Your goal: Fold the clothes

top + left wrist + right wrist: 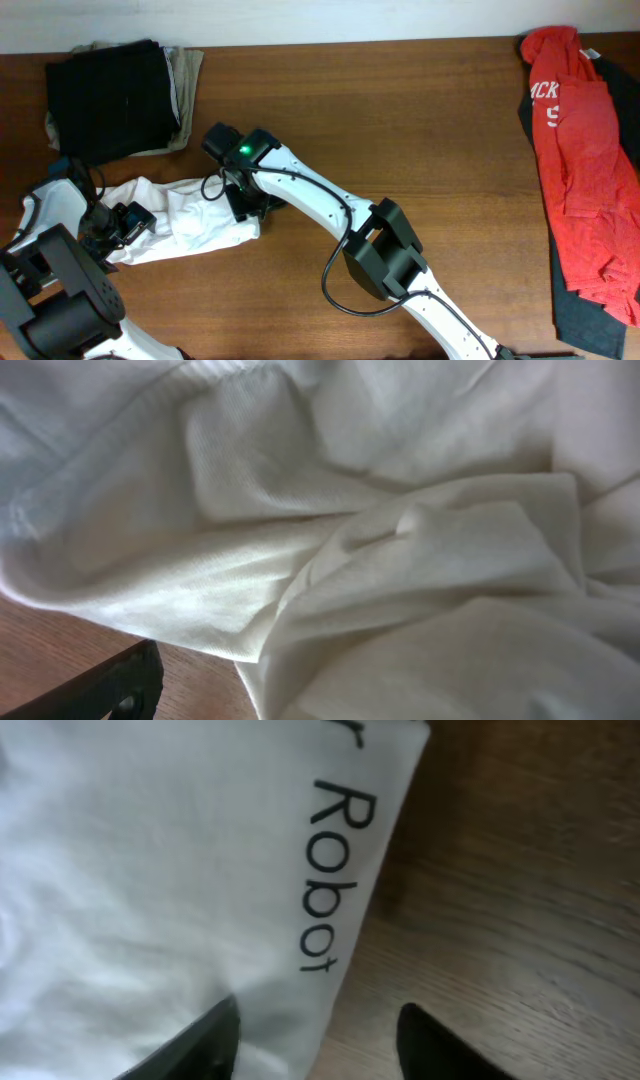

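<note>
white tee (188,218): bunched up, so you're hunting edges first.
right gripper (322,1050): fingers spread, straddling the hem, probably to pinch it.
left gripper (133,222): shoved into cloth; it's wide open.

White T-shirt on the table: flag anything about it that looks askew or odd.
The thin white T-shirt is bunched into a crumpled strip on the left of the brown wooden table, not spread flat, with folds heaped at the left gripper. The right gripper straddles its printed edge, jaws apart.
</note>
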Controlling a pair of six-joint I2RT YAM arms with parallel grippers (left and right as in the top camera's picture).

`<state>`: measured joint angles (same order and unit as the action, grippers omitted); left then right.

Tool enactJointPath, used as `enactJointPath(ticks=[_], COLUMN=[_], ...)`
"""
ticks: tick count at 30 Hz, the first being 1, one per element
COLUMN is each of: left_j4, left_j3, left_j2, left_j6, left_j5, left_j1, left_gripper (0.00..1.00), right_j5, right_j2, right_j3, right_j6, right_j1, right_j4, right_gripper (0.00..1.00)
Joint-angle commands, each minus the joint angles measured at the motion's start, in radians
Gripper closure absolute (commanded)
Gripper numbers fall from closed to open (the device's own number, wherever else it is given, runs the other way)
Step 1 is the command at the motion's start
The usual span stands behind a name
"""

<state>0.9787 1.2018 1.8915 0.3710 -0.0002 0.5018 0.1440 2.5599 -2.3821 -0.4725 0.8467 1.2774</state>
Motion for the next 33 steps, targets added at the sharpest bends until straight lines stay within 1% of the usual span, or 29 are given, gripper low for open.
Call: enactJointPath(ticks=[1, 3, 7, 9, 10, 11, 12, 13, 14, 15, 17, 18, 19, 21, 23, 25, 28, 30, 31, 33], left_j4=[-0.002, -0.002, -0.002, -0.002, -0.002, -0.002, -0.002, -0.002, -0.001, -0.001, 0.003, 0.011, 0.009, 0.007, -0.003, -0.028, -0.048, -0.055, -0.055, -0.058], left_j3=[-0.009, -0.009, -0.009, -0.009, -0.009, -0.009, -0.009, -0.009, -0.009, -0.009, -0.009, -0.009, -0.009, -0.009, -0.008, -0.005, 0.019, 0.065, 0.082, 0.109], left_j2=[-0.007, -0.007, -0.007, -0.007, -0.007, -0.007, -0.007, -0.007, -0.007, -0.007, -0.007, -0.007, -0.007, -0.007, -0.007, -0.013, -0.042, -0.082, -0.088, -0.091], left_j6=[0.011, 0.011, 0.011, 0.011, 0.011, 0.011, 0.011, 0.011, 0.011, 0.011, 0.010, 0.001, -0.036, -0.063, -0.083, -0.143, -0.180, -0.186, -0.186, -0.182], left_j5=[0.012, 0.012, 0.012, 0.012, 0.012, 0.012, 0.012, 0.012, 0.013, 0.013, 0.039, 0.079, 0.124, 0.181, 0.216, 0.271, 0.275, 0.275, 0.274, 0.274], left_j1=[0.003, 0.003, 0.003, 0.003, 0.003, 0.003, 0.003, 0.003, 0.003, 0.003, 0.003, 0.003, 0.003, -0.004, -0.031, -0.083, -0.192, -0.306, -0.334, -0.370], left_gripper=[0.01, 0.01, 0.01, 0.01, 0.01, 0.01, 0.01, 0.01, 0.01, 0.01, 0.01, 0.01, 0.01, 0.01, 0.01, 0.01, 0.01, 0.01, 0.01, 0.01], right_j5=[0.018, 0.049, 0.060, 0.070, 0.070, 0.069, 0.069, 0.069, 0.064, 0.054, 0.002, -0.025, -0.029, -0.038, -0.095, -0.119, -0.161, -0.160, -0.160, -0.164], right_j2=[0.046, 0.054, 0.054, 0.058, 0.063, 0.066, 0.069, 0.072, 0.073, 0.073, 0.073, 0.073, 0.072, 0.072, 0.071, 0.068, 0.060, 0.050, 0.049, 0.042], right_j3=[0.006, 0.008, 0.010, 0.010, 0.010, 0.010, 0.010, 0.010, 0.010, 0.010, 0.010, 0.010, 0.010, 0.010, 0.010, 0.010, 0.010, 0.010, 0.010, 0.010], right_j6=[-0.008, -0.008, -0.008, -0.008, -0.008, -0.008, -0.008, -0.008, -0.008, -0.009, -0.045, -0.061, -0.061, -0.080, -0.117, -0.117, -0.151, -0.151, -0.151, -0.196], right_j1=[0.016, 0.019, 0.024, 0.033, 0.040, 0.043, 0.044, 0.044, 0.039, 0.036, 0.019, 0.002, -0.022, -0.086, -0.161, -0.226, -0.311, -0.383, -0.398, -0.424], right_j4=[0.000, -0.003, -0.014, -0.023, -0.027, -0.029, -0.028, -0.028, -0.026, -0.025, -0.005, 0.015, 0.035, 0.086, 0.146, 0.197, 0.266, 0.286, 0.294, 0.337], right_gripper=[0.49, 0.53, 0.53, 0.39, 0.39, 0.44, 0.57, 0.68, 0.87, 0.96, 0.96, 0.96, 0.96, 0.96, 0.96, 0.96, 0.96, 0.96, 0.96, 0.96])
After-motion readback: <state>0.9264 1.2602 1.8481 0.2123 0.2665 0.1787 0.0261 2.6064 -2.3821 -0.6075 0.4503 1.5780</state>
